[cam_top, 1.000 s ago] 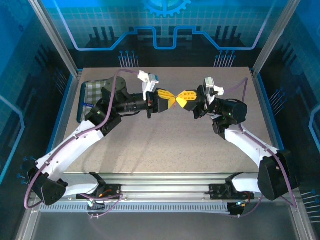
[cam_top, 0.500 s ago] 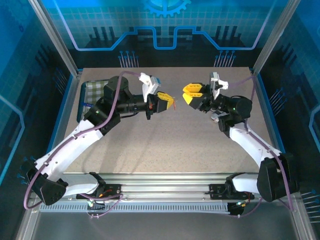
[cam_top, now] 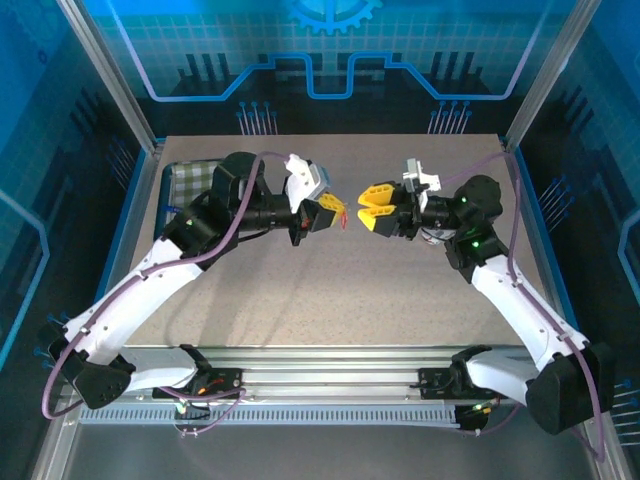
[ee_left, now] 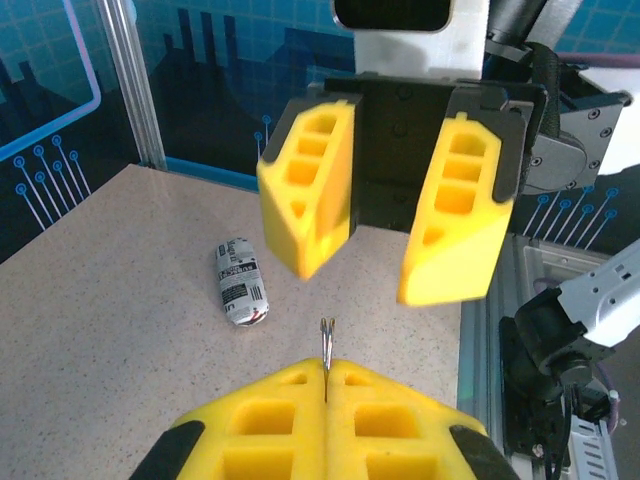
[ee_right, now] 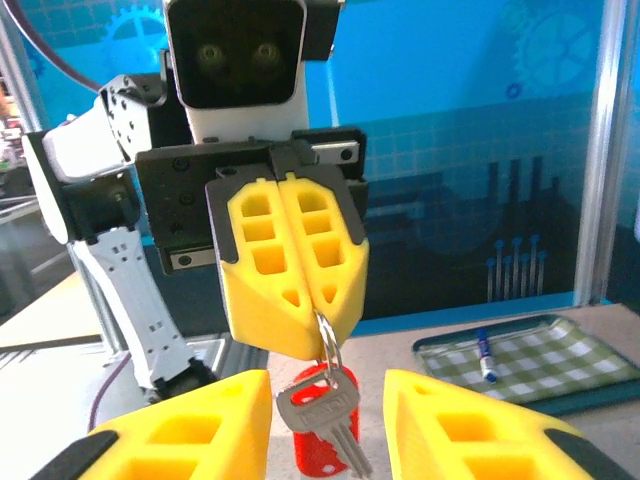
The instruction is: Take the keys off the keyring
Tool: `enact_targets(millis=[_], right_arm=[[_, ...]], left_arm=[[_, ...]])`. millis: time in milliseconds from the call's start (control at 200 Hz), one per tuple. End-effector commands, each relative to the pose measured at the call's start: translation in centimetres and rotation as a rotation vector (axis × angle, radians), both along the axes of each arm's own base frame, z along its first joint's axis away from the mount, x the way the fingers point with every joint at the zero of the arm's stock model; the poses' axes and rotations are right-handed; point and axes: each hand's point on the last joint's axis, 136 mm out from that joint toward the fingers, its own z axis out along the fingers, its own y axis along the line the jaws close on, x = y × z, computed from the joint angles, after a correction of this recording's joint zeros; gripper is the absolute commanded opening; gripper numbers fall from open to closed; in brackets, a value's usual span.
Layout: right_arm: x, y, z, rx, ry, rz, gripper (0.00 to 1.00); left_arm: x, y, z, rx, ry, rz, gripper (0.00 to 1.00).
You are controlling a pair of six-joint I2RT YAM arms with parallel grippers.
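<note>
My left gripper (cam_top: 335, 213) hovers over the middle of the table, shut on the keyring (ee_right: 327, 335), a thin metal split ring. From the ring hang a silver key (ee_right: 322, 412) and a red tag (ee_right: 322, 448) behind it. In the left wrist view the ring's edge (ee_left: 327, 338) pokes out between my shut left gripper (ee_left: 327, 366) tips. My right gripper (cam_top: 372, 207) faces the left one, open. In its own view the right gripper (ee_right: 326, 388) has a yellow finger on either side of the hanging key, not touching it.
A small white labelled cylinder (ee_left: 242, 282) lies on the speckled table. A tray (cam_top: 178, 190) lined with green checked cloth sits at the back left and holds a blue-capped pen (ee_right: 484, 353). Metal frame rails border the table.
The right gripper, shut tip to tip with the left one a second ago, opened, pulled back to the right, then returned to straddle the key. The left gripper closed on the ring.
</note>
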Motion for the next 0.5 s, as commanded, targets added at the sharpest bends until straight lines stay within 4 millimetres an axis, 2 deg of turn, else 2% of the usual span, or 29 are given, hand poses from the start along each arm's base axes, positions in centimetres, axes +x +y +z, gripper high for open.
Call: enact_targets(millis=[0, 365, 495], right_arm=[[-1.03, 1.11, 0.45, -0.028, -0.036, 0.063, 0.33], [-1.41, 1.81, 1.00, -0.027, -0.052, 0.098, 0.18], [-1.43, 1.87, 1.06, -0.029, -0.056, 0.103, 0.08]], left_arm=[[-0.09, -0.37, 0.50, 0.012, -0.036, -0.009, 0.00], [-0.65, -0.76, 0.30, 0.008, -0.036, -0.034, 0.00], [-0.60, -0.75, 0.34, 0.003, -0.037, -0.030, 0.00]])
